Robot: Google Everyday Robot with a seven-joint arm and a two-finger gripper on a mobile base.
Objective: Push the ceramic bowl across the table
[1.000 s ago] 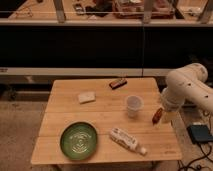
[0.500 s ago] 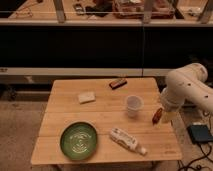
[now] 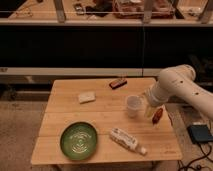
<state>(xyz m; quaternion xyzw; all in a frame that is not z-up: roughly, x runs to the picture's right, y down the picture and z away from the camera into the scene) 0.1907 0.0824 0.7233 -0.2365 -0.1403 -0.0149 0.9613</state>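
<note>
While I watched through the one camera, the wide green glazed ceramic bowl sat on the near left part of the light wooden slatted table, close to the front edge and touched by nothing. The robot's white arm reached in from the right, and its gripper hung well above the right side of the table top. It was just beside the small translucent plastic cup and well apart from the bowl. Its fingers stood spread wide with nothing between them. A small reddish-brown object lay just right of the gripper. A white tube lay on its side to the right of the bowl, a pale rectangular block sat beyond the bowl, and a small dark bar rested near the far edge.
</note>
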